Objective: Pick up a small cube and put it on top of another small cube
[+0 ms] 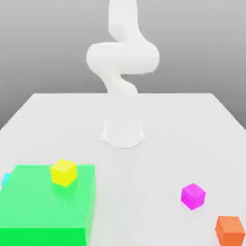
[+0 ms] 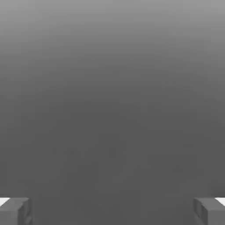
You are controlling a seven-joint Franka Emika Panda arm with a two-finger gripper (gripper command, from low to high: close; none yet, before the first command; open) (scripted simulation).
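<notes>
The small magenta cube [image 1: 193,196] rests on the white table [image 1: 168,120], near the front on the exterior view's right. Nothing touches it. In the hand view my gripper [image 2: 112,212] is open: its two grey fingertips [image 2: 15,211] stand far apart with nothing between them, facing plain grey background. The white arm [image 1: 122,57] rises from its base [image 1: 123,134] at the back middle of the table, well away from the cube.
An orange cube [image 1: 230,229] sits at the front right corner, close to the magenta one. A yellow cube [image 1: 63,172] stands on a large green block [image 1: 48,211] at the front left. A sliver of something cyan [image 1: 5,180] peeks out beside that block.
</notes>
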